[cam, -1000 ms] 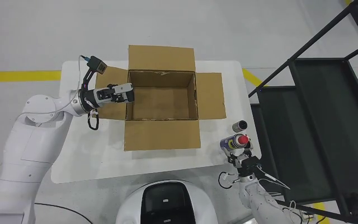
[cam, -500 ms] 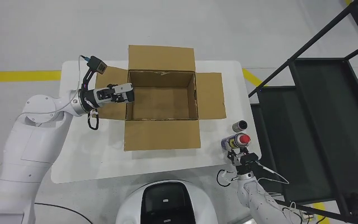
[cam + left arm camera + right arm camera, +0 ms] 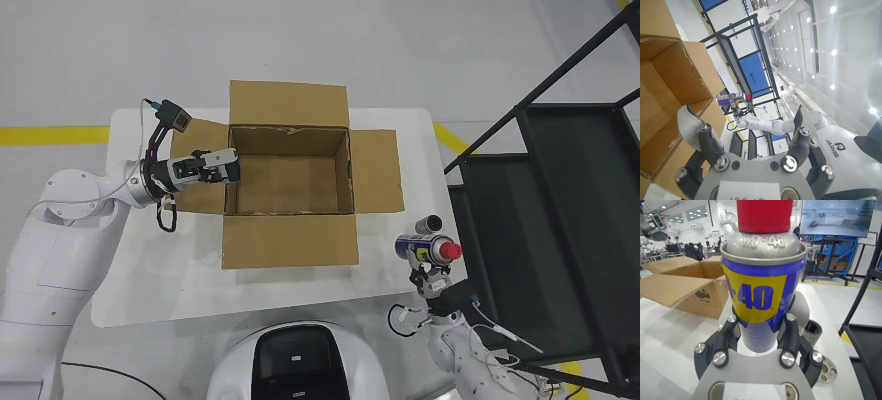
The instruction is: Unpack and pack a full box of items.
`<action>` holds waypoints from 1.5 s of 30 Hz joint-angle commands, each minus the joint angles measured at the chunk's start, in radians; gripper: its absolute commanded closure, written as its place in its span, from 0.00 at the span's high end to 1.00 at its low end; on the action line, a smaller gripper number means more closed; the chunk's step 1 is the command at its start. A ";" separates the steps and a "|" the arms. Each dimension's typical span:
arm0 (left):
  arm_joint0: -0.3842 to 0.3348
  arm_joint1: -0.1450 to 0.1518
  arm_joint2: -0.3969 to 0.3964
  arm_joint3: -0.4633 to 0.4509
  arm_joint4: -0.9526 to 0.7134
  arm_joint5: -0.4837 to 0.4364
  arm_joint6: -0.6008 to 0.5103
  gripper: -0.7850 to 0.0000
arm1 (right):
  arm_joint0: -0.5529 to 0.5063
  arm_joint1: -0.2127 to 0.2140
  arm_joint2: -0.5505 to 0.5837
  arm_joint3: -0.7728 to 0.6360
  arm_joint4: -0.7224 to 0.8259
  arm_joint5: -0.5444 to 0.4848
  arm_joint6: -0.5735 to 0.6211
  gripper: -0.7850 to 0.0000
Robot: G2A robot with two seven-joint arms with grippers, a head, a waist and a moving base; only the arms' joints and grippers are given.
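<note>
An open cardboard box (image 3: 290, 185) with all flaps spread sits mid-table, its floor showing bare cardboard. My left gripper (image 3: 225, 165) hangs open at the box's left wall; in the left wrist view (image 3: 743, 113) its fingers (image 3: 687, 115) stand wide apart beside the box (image 3: 668, 79). A blue and yellow spray can (image 3: 427, 247) with a red cap is held off the table near the front right corner. My right gripper (image 3: 432, 275) is shut on the can's body (image 3: 761, 285), which is roughly upright with its cap pointing up. The can (image 3: 732, 98) shows far off past the left fingers.
A small dark cylinder (image 3: 429, 223) stands by the table's right edge, close behind the can. The right wrist view shows it (image 3: 812, 332) with a metal flange (image 3: 826, 371) lying beside it. A dark metal rack (image 3: 560, 230) stands right of the white table (image 3: 150, 290).
The right gripper has lifted the can off the table, its red cap still pointing up. The left arm has kept still.
</note>
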 commanded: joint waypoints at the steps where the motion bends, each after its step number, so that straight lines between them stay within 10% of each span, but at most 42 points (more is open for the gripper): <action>1: 0.000 0.000 0.000 0.000 0.000 0.000 0.000 1.00 | -0.047 0.008 0.035 -0.138 -0.018 0.010 0.059 0.00; 14: 0.000 0.000 0.000 0.000 0.000 0.000 0.000 1.00 | -0.034 0.005 0.001 -0.432 -0.132 0.124 0.449 0.00; 39: 0.000 0.000 0.000 0.000 0.000 0.000 0.000 1.00 | -0.025 0.004 -0.008 -0.438 -0.132 0.130 0.459 0.00; 45: 0.000 0.000 0.000 0.000 0.000 0.000 0.000 1.00 | 0.049 0.006 -0.024 -0.539 -0.239 0.119 0.647 0.00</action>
